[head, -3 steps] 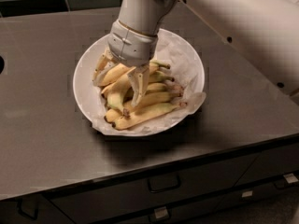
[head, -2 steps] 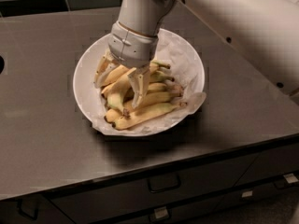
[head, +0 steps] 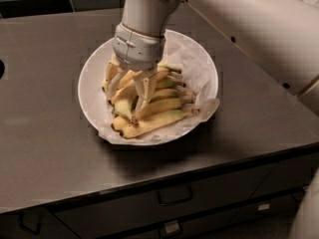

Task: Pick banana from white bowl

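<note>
1. Position: the gripper (head: 129,88) is lowered into the white bowl (head: 88,89) at the centre of the frame. It is set down among the fruit in the bowl's left half. Whether it has closed on anything cannot be told.
2. Target: the banana (head: 124,102), the thick, curved one, lies in the left part of the pile directly under the gripper. Its lower end points toward the bowl's lower-left rim.
3. Hazard, wrong item: the slimmer bananas (head: 159,121) lie against the target on its right. A hold set slightly to the right would likely take a neighbour instead, or two together.
4. Hazard, slip: the skin looks smooth and the fruit is curved. A hold near one end could let it swing or drop during the lift.
5. Hazard, liner: the crinkled paper liner (head: 192,59) runs under the pile and overhangs the lower-right rim. If it is caught with the fruit, it could drag other bananas out.
6. Hazard, bowl: the bowl appears to sit loose on the dark countertop (head: 50,148). A pull that is not straight up could slide or tip it toward the front edge.
</note>
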Motion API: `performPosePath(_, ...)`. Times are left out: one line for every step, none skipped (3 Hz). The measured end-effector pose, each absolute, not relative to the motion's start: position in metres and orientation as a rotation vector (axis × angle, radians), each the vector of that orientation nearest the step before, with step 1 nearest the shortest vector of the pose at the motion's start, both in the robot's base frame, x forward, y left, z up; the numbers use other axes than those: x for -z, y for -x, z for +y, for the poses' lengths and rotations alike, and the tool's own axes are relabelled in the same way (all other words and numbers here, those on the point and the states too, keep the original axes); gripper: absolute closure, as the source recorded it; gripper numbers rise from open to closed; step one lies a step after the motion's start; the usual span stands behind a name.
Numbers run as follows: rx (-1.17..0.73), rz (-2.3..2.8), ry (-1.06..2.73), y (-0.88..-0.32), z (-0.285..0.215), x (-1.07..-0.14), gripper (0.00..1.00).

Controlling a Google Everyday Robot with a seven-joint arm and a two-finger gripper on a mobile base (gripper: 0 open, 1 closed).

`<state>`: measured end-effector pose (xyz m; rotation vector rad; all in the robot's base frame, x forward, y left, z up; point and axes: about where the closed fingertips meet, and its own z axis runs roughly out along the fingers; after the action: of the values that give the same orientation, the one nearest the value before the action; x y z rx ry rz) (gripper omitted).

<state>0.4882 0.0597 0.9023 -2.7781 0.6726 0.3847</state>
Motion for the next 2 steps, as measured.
performPosePath(-0.382, 0.682, 2.786, -0.4913, 0.0622, -0.9021, 0.50)
performPosePath(-0.388, 0.684, 2.796, -0.4935, 0.0652, -0.9009, 0.50)
